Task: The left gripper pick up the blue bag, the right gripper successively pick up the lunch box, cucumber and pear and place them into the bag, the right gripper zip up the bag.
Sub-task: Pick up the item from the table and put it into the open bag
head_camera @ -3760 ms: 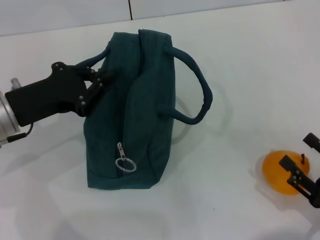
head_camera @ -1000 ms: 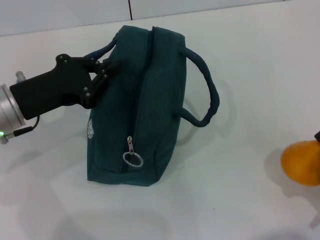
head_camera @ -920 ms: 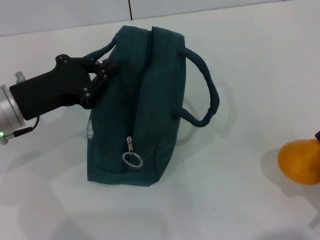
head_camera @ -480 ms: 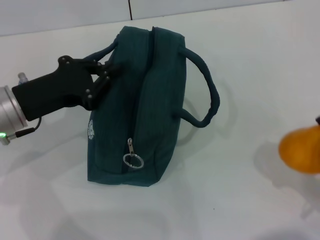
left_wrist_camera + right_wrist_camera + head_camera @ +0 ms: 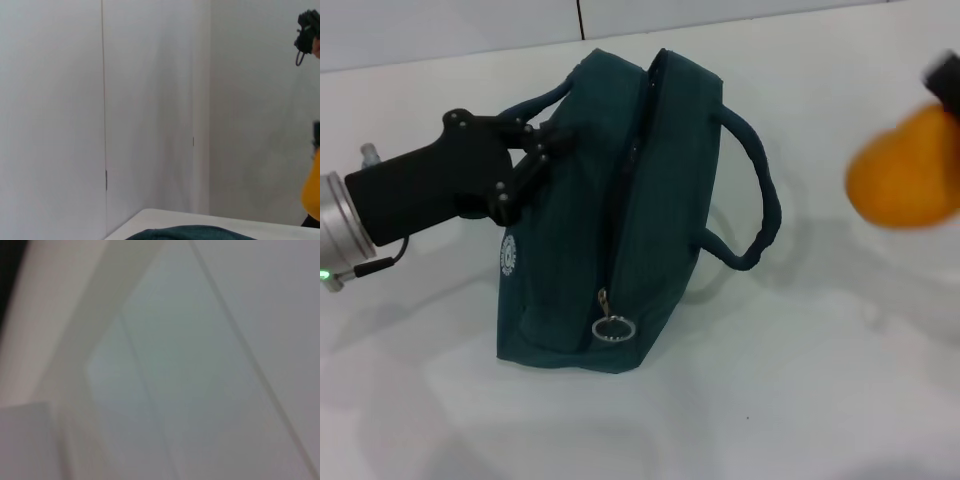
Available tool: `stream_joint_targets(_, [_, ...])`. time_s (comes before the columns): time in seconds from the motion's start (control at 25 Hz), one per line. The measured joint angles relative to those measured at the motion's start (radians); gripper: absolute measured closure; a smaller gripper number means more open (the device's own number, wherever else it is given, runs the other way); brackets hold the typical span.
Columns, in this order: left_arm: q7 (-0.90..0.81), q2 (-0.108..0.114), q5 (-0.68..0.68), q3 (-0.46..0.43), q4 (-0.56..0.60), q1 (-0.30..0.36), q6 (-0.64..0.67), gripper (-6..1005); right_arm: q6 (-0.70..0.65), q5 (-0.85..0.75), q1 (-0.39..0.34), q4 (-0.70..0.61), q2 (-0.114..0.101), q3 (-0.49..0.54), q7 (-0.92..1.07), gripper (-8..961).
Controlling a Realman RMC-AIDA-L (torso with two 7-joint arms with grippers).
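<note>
While the pear [image 5: 905, 170] hangs in the air well to the right of the blue bag [image 5: 610, 210], blurred and lifted clear of the counter [image 5: 800, 400], the opening it must enter looks like a narrow dark slit along the bag's top seam, and that is where trouble could start. Only a dark corner of the right pincer [image 5: 942, 80] shows at the pear's upper edge, so I judge it clamped on the fruit, though its fingers are out of sight. The left pincer [image 5: 535, 150] is on the bag's left side, closed on the fabric, holding the bag upright; one handle loops out on the bag's right, straight in the pear's path. If the mouth is not spread wider, the pear could land on the fabric and roll off onto the counter, or snag that handle and tip the bag. A smooth round fruit may also slip from a two-finger hold. The zipper's ring pull [image 5: 614, 329] hangs at the bag's near end, and neither lunch box nor cucumber is visible.
</note>
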Motion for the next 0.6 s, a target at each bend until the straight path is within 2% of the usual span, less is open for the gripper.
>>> stream_joint_targets(0.28, [0.005, -0.001, -0.003, 0.019, 0.0, -0.005, 0.001, 953, 0.036, -0.008, 0.239, -0.018, -0.008, -0.028, 0.154, 913])
stream_joint_targets(0.32, [0.005, -0.001, -0.004, 0.02, 0.0, -0.008, 0.001, 953, 0.037, -0.008, 0.26, -0.018, -0.006, -0.029, 0.162, 913])
stream_joint_targets(0.36, [0.005, -0.001, -0.004, 0.02, 0.0, -0.009, 0.001, 953, 0.04, -0.008, 0.315, -0.018, 0.003, -0.041, 0.18, 913])
stream_joint_targets(0.4, [0.005, -0.001, -0.005, 0.021, 0.0, -0.01, 0.004, 953, 0.04, -0.008, 0.315, -0.018, 0.003, -0.041, 0.18, 913])
stream_joint_targets(0.6, [0.006, -0.002, -0.034, 0.021, -0.004, -0.011, 0.015, 953, 0.102, -0.008, 0.407, -0.016, 0.014, -0.129, 0.246, 911])
